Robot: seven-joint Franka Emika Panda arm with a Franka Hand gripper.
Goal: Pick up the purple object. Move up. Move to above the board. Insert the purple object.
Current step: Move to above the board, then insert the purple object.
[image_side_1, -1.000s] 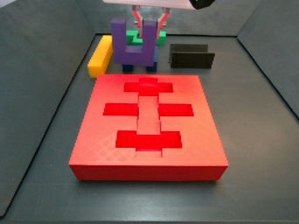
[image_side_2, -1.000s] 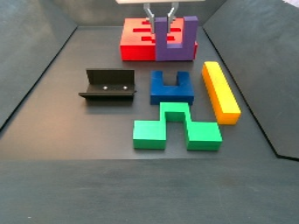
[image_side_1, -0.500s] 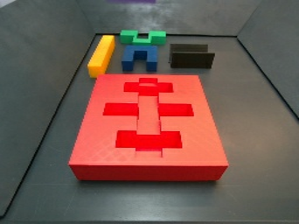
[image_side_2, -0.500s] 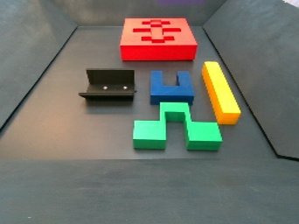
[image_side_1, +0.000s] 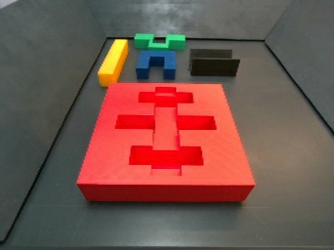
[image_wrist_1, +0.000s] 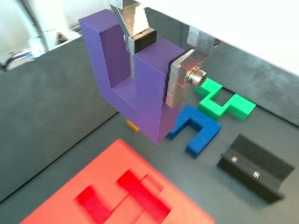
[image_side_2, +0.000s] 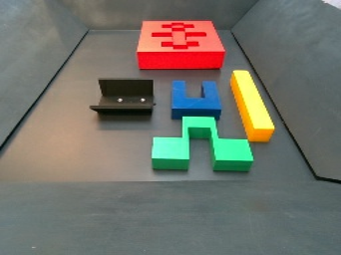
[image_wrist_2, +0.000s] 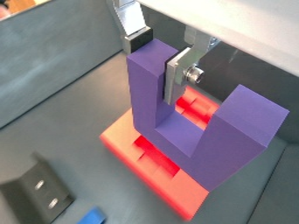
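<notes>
In both wrist views my gripper [image_wrist_1: 162,59] [image_wrist_2: 158,57] is shut on one prong of the purple object [image_wrist_1: 135,83] [image_wrist_2: 222,131], a U-shaped block that hangs high above the floor. The silver fingers [image_wrist_1: 184,77] [image_wrist_2: 177,74] press on that prong from two sides. The board, a large red slab with cross-shaped slots, lies below the block [image_wrist_1: 105,188] [image_wrist_2: 126,140]. It also shows in both side views [image_side_1: 111,146] [image_side_2: 213,58]. The gripper and the purple object are out of view in both side views.
A blue notched block [image_side_1: 156,62] [image_side_2: 197,98] [image_wrist_1: 193,127], a green notched block [image_side_1: 164,41] [image_side_2: 200,144] [image_wrist_1: 225,103], a yellow bar [image_side_1: 113,61] [image_side_2: 250,102] and the fixture [image_side_1: 216,64] [image_side_2: 124,97] [image_wrist_1: 254,162] [image_wrist_2: 41,188] lie beyond one end of the board.
One second ago the gripper held the purple object low by the blocks in the side views. It has since risen out of those views. The blocks and board have not moved.
</notes>
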